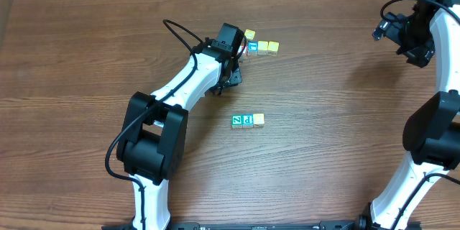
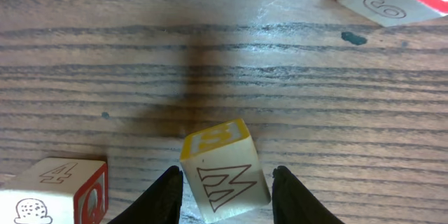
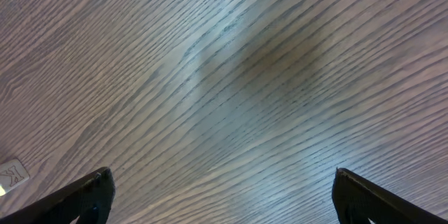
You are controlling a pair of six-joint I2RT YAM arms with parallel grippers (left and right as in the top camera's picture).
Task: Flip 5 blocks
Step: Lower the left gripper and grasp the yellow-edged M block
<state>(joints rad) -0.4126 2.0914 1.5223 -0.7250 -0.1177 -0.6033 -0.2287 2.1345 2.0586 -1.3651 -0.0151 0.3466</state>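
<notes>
Left wrist view: your left gripper (image 2: 227, 175) straddles the tilted yellow-topped block (image 2: 220, 159) at the view's 6 o'clock. Its fingers (image 2: 164, 199) sit narrowed beside the block's sides, probably to tip it, though contact is unclear. Your right gripper (image 3: 222, 178) hangs wide open, empty.

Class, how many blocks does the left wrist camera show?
3: yellow-topped block flanked by the left gripper, red-sided block bottom left, 6-marked block top right. Others off-frame.
</notes>
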